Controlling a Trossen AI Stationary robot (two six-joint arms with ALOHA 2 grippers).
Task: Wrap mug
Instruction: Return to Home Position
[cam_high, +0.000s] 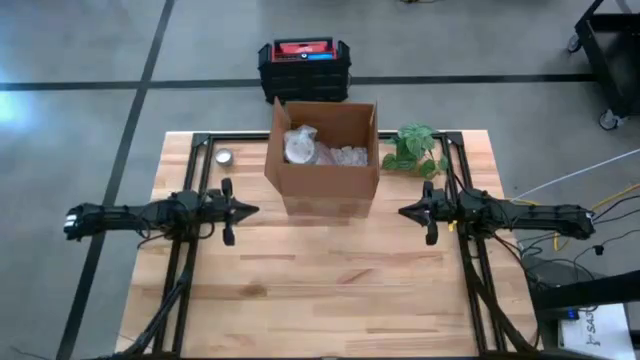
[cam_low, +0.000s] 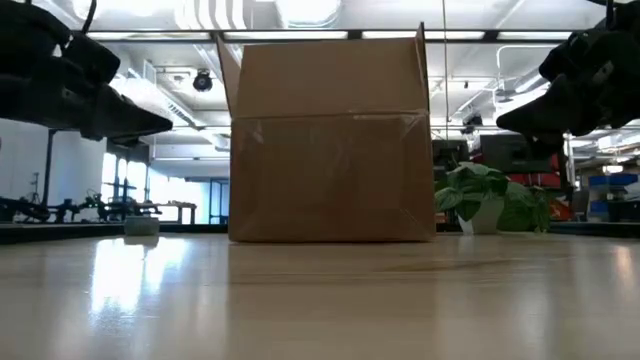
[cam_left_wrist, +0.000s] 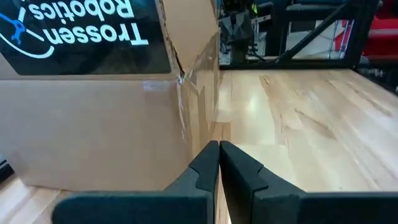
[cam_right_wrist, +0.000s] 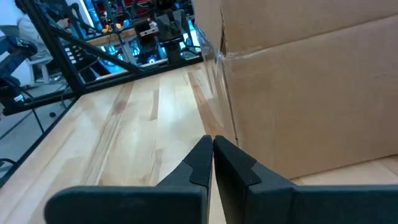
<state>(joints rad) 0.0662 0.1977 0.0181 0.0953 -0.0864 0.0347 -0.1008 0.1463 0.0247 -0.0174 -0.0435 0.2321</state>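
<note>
An open cardboard box (cam_high: 322, 160) stands on the far middle of the wooden table (cam_high: 320, 290), with crumpled clear wrapping (cam_high: 318, 150) inside it. A white mug shows in the wrapping. My left gripper (cam_high: 250, 210) hovers shut to the left of the box, pointing at it. My right gripper (cam_high: 403, 212) hovers shut to the right of the box, also pointing at it. Both are above the table and hold nothing. In the wrist views the box wall (cam_left_wrist: 93, 124) (cam_right_wrist: 311, 93) fills much of the picture beyond the shut fingers.
A small round tin (cam_high: 224, 156) lies at the far left of the table. A potted green plant (cam_high: 414, 150) stands right of the box. A black and red case (cam_high: 303, 66) sits on the floor beyond the table. Bare wood stretches across the near half.
</note>
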